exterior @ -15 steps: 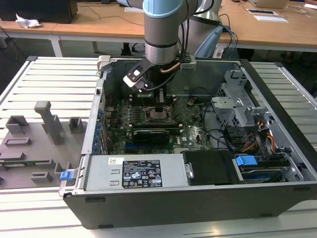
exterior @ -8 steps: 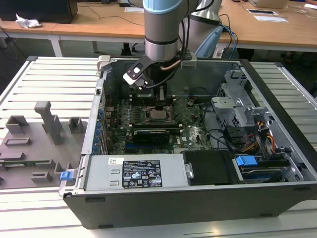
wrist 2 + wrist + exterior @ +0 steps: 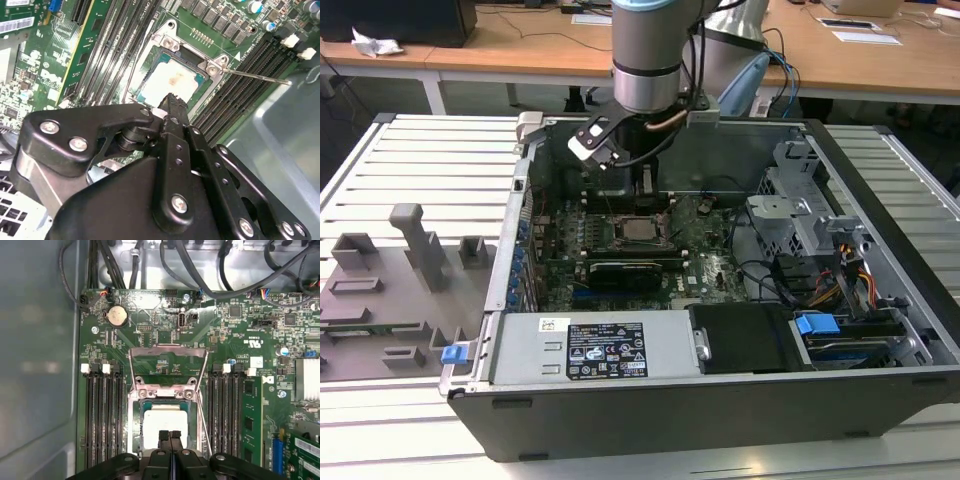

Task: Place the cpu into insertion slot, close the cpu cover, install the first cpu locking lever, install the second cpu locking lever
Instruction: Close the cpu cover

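Note:
The cpu (image 3: 165, 421), a pale silvery square, lies flat in the black-framed insertion slot (image 3: 134, 430) on the green motherboard; the exterior view has it mid-board (image 3: 640, 232). The cpu cover (image 3: 168, 349), a thin silvery frame, appears tilted up on its hinge beyond the chip, with board showing through its cut-out. A thin wire locking lever (image 3: 256, 76) sticks out unlatched from the socket corner. In both wrist views my gripper (image 3: 169, 434) hangs just above the chip's near edge (image 3: 172, 82), its black fingers (image 3: 174, 107) pressed together with nothing between them.
Black memory slots (image 3: 102, 415) run along both sides of the socket. The grey case wall (image 3: 35, 365) rises close beside them, and cables (image 3: 150, 265) cross the far side. A power supply (image 3: 610, 350) and drive bay (image 3: 820, 250) fill the rest of the case. A grey fixture plate (image 3: 400, 290) lies outside.

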Controlling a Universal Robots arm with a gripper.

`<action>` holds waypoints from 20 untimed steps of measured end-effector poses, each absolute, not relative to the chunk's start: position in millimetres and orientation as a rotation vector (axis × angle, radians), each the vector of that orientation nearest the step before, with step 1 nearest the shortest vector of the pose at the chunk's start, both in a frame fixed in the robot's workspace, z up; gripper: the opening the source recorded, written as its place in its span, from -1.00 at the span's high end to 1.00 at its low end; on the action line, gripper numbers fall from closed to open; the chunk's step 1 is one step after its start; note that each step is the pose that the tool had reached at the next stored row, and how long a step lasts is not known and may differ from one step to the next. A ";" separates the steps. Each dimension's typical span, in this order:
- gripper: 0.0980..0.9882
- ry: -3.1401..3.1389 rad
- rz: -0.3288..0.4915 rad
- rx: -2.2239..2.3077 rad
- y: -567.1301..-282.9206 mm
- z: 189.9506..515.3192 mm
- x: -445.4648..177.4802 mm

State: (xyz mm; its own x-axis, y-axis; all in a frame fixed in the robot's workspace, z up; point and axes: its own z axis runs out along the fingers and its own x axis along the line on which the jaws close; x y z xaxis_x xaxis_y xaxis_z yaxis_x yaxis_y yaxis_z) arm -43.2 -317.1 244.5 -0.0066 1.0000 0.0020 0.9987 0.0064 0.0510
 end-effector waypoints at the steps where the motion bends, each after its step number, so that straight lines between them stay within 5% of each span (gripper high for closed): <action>1: 0.98 2.204 0.058 2.189 -317.1 247.9 -43.2; 5: 0.98 2.204 0.058 2.189 -317.2 273.1 -43.3; 20: 0.98 2.271 0.045 2.134 -317.2 268.9 0.1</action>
State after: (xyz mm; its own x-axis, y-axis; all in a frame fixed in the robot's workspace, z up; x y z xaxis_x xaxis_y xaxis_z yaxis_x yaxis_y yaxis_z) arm 0.1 -317.2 268.9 -0.0620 0.9981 0.0017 0.9974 0.0619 0.0381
